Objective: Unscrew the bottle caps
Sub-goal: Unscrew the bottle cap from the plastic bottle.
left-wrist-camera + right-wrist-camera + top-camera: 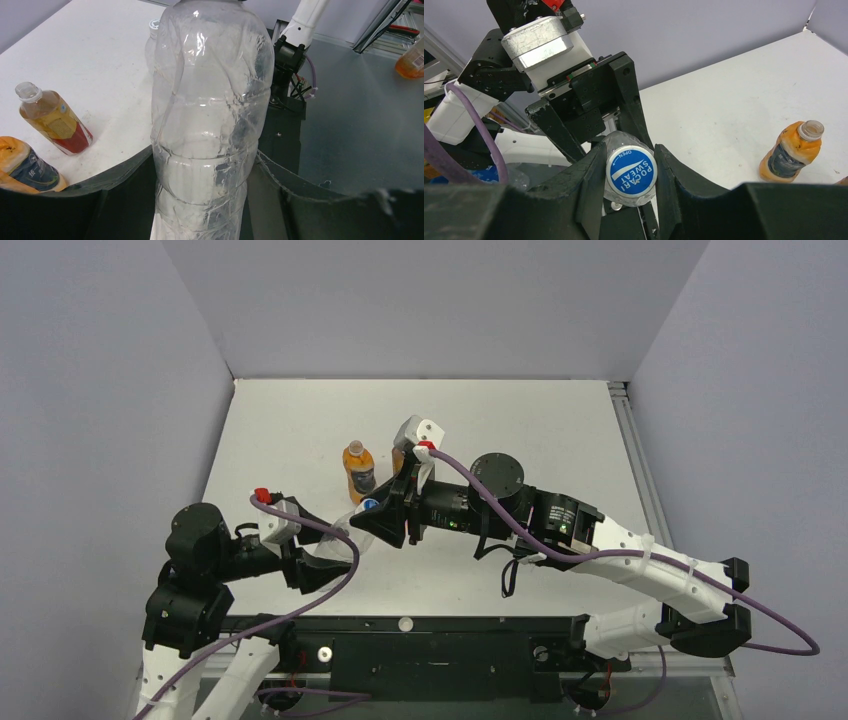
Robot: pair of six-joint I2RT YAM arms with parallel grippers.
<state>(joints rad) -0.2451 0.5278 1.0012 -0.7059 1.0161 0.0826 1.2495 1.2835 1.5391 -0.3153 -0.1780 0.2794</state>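
Note:
The clear bottle [210, 125], crumpled and colourless, is held up off the table between the two arms. My left gripper [205, 165] is shut on its body, a dark finger pressed against each side. The bottle's blue cap [631, 172], printed with white letters, sits between the fingers of my right gripper [631, 173], which is shut on it. From above, only the right gripper [385, 520] is at the blue cap [370, 505]. The orange bottle [358, 468] with a dark label stands just behind. The reddish-brown bottle [55, 120] has a pale, open neck.
The orange bottle [791, 152] stands on the white table [300, 430], behind my right gripper. Grey walls close the table in on three sides. A black rail [420, 625] runs along the near edge. A purple cable [560, 550] trails over the right arm.

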